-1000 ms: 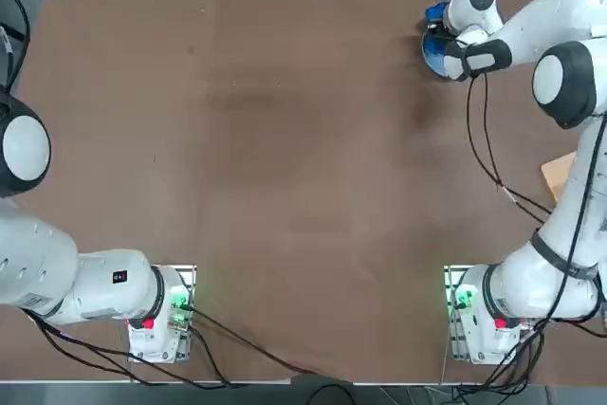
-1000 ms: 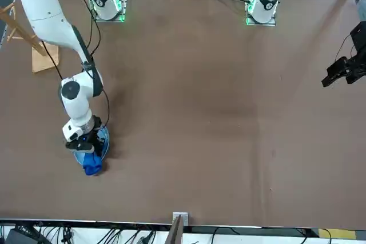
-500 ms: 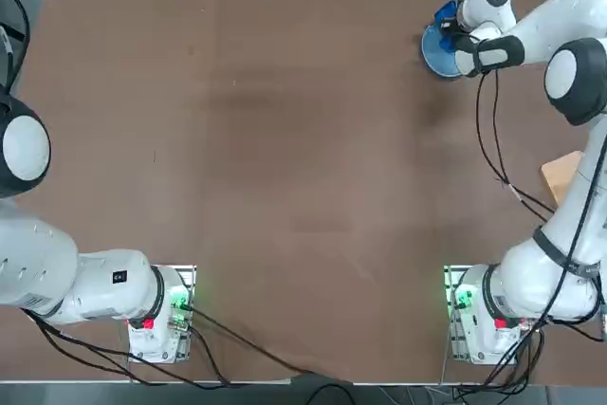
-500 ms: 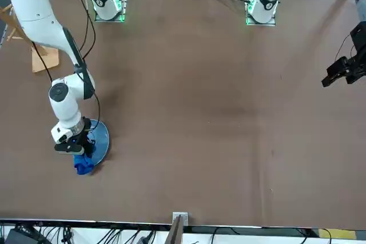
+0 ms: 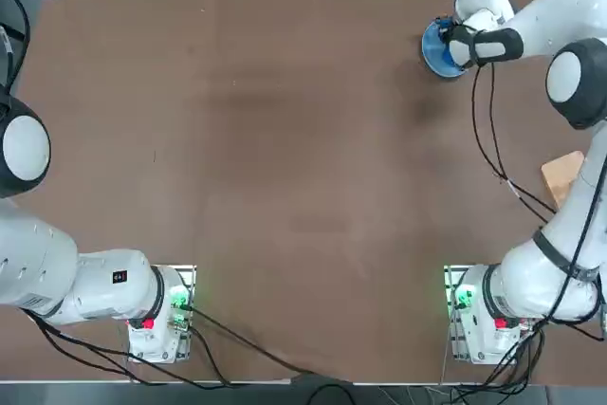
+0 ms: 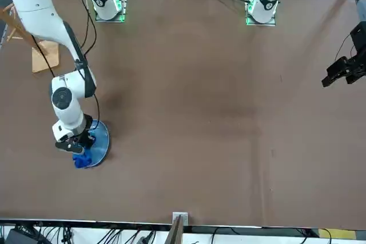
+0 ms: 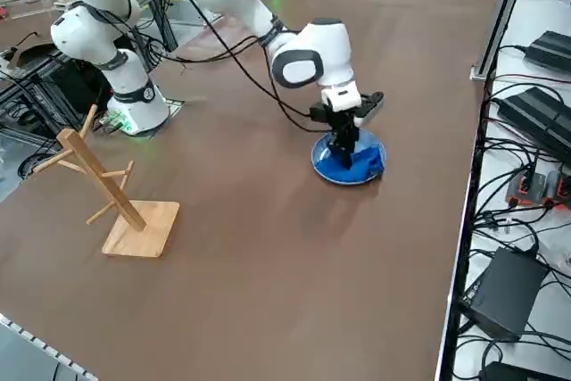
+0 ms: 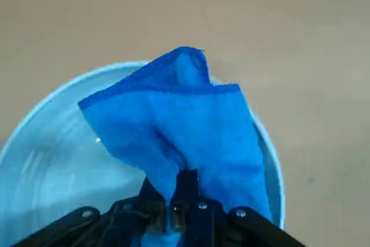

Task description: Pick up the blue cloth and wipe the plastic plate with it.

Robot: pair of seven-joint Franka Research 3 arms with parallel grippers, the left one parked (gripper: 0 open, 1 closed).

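The plastic plate point(image 5: 436, 52) point(image 6: 100, 139) point(image 7: 326, 167) point(image 8: 46, 148), light blue and round, lies near the table's far right corner. My right gripper point(image 5: 457, 33) point(image 6: 77, 148) point(image 7: 346, 151) point(image 8: 182, 198) points straight down over the plate and is shut on the blue cloth point(image 6: 82, 160) point(image 7: 364, 162) point(image 8: 185, 120). The cloth hangs from the fingertips and spreads across the plate's far side, its folded end reaching over the rim. In the top view the wrist hides most of the cloth.
A wooden peg stand on a square base point(image 7: 116, 202) point(image 6: 41, 50) point(image 5: 561, 175) stands near the table's right edge, nearer the robot than the plate. The table's far edge point(image 6: 177, 221) runs close behind the plate. Bare brown tabletop point(image 5: 285, 139) stretches left of the plate.
The gripper has dragged the cloth over the plate, first toward the robot's right and the far edge, then slightly back. The fingers stayed shut on the cloth.
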